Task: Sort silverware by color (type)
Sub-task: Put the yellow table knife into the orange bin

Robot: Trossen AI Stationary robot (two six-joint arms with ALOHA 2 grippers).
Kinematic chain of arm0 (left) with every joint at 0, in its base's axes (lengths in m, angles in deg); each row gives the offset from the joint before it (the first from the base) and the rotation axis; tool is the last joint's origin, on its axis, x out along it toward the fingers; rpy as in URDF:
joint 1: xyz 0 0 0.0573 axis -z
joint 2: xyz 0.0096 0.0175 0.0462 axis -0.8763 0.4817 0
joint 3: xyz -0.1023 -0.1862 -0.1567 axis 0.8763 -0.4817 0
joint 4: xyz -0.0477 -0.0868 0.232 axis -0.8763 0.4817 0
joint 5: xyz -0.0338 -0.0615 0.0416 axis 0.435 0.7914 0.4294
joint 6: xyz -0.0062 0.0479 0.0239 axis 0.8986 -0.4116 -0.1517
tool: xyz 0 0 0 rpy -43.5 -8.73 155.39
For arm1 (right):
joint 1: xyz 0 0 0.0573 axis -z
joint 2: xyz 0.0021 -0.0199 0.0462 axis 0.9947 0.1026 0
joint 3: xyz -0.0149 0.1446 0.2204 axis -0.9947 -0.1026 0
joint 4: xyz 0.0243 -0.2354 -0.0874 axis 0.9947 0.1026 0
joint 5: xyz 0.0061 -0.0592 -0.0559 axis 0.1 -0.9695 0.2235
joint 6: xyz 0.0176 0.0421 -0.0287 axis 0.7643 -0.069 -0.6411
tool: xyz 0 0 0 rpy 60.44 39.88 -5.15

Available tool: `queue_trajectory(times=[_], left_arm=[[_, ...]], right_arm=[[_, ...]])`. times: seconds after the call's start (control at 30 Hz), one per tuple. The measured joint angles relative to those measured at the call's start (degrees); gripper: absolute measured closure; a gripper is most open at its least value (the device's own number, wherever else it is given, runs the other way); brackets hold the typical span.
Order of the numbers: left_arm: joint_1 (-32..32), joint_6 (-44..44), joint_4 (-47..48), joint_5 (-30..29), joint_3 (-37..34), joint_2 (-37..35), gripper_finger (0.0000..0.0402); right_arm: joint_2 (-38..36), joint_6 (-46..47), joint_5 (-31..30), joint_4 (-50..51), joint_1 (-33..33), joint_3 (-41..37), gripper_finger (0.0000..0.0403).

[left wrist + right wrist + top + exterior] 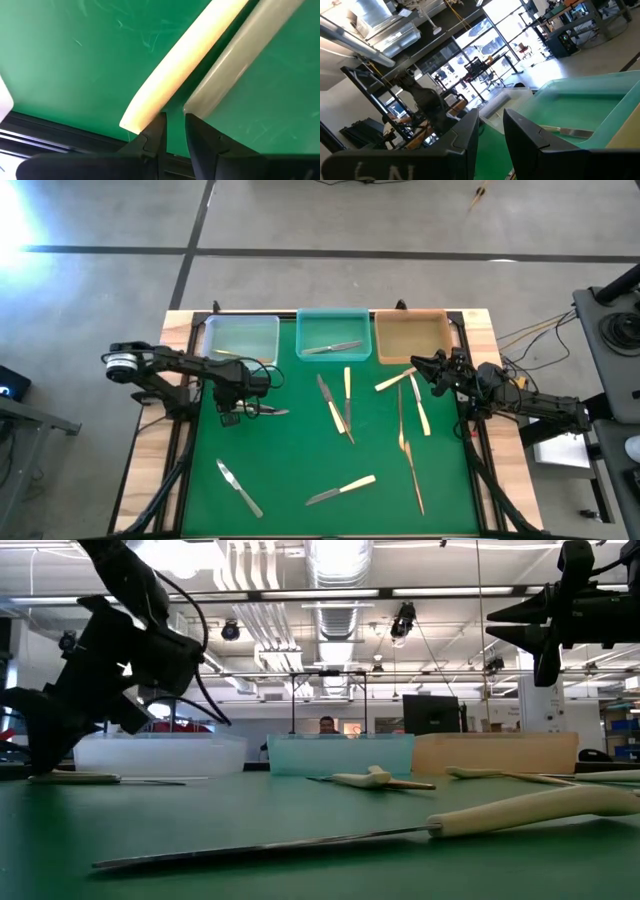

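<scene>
The silverware lies scattered on the green mat [300, 460]: a silver knife [240, 488], a cream-handled knife [340, 490], gold pieces [413, 480] and several more around [335, 405]. One silver knife [332, 347] lies in the teal bin [333, 315]. My left gripper [235, 408] [175, 132] is down at the mat, narrowly open, at the handle end of a cream-handled knife [268, 411] [75, 778] that lies flat. My right gripper [418, 370] [510, 625] hangs high by the amber bin [410, 338], narrowly open and empty. My left gripper comes down slanting from the table's left at the free end of the knife's cream handle [135, 122]. That end lies right against one fingertip [156, 131], and only mat shows between the two fingers. I cannot tell whether the finger touches the handle.
Three bins stand in a row at the far edge: clear [240, 337], teal, amber. A small yellowish piece [228, 353] lies in the clear bin. A cream-handled piece [395, 379] lies just below my right gripper. Black rails frame the mat's sides. A person [327, 726] shows beyond the table.
</scene>
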Motion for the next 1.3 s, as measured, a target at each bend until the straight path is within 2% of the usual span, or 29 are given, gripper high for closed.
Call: queue_trajectory(times=[0.43,1.3], left_arm=[[-0.1,0.2,-0.2,0.0,0.2,7.0,0.0348],[-0.1,0.7,-4.9,0.6,4.3,6.8,0.0352]], right_arm=[[0.0,0.0,0.0,0.0,0.0,0.0,0.0321],[0.0,0.0,0.0,0.0,0.0,0.0,0.0321]])
